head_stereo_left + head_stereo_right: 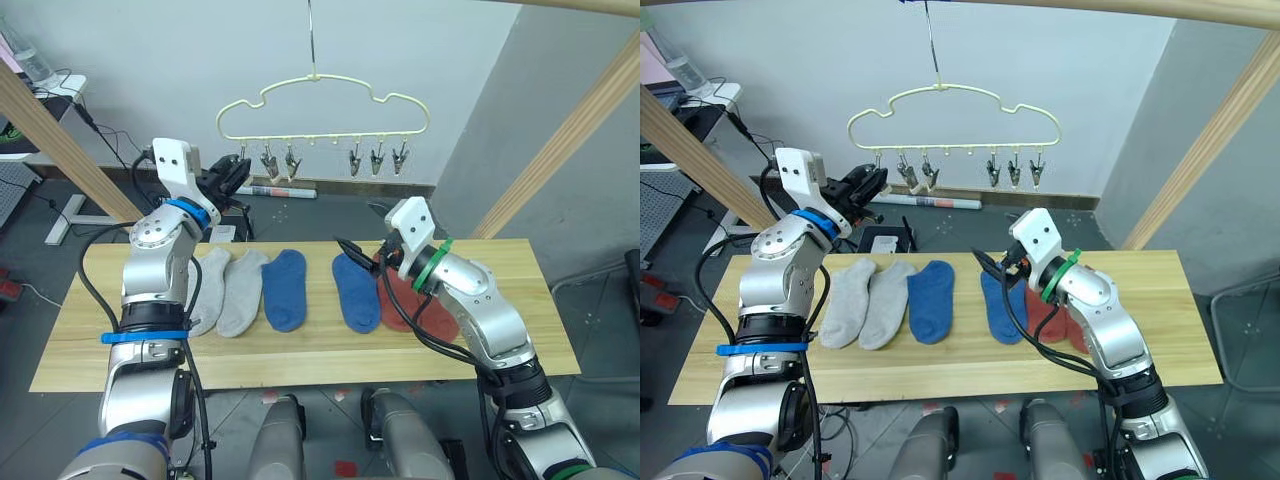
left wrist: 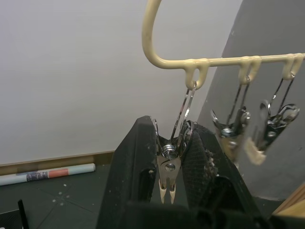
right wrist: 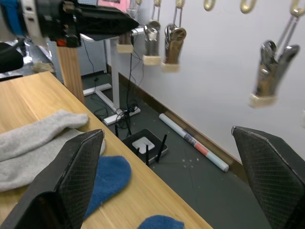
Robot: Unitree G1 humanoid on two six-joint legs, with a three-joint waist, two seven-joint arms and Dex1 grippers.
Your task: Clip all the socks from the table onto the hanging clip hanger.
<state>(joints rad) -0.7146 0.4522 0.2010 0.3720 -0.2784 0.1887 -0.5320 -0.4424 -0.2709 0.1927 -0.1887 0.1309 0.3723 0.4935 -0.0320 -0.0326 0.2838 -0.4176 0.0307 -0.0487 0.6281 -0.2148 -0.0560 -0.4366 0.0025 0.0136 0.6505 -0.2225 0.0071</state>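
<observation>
The pale-yellow clip hanger (image 1: 320, 100) hangs by its hook above the far edge of the table (image 1: 300, 352). My left gripper (image 1: 238, 170) is raised to its leftmost clip (image 2: 167, 171) and is shut on it, one finger on each side. Six socks lie flat in a row: two grey socks (image 1: 228, 290), a blue sock (image 1: 285, 290), another blue sock (image 1: 355, 290) and two rust red socks (image 1: 415, 308). My right gripper (image 1: 358, 252) hovers open over the far end of the second blue sock, with nothing between its fingers (image 3: 78, 171).
Slanted wooden poles (image 1: 60, 140) (image 1: 570, 140) of a frame flank the table left and right. The other clips (image 1: 377, 158) hang free. A rolled paper tube (image 1: 280, 190) and a black device with cables lie on the floor behind the table.
</observation>
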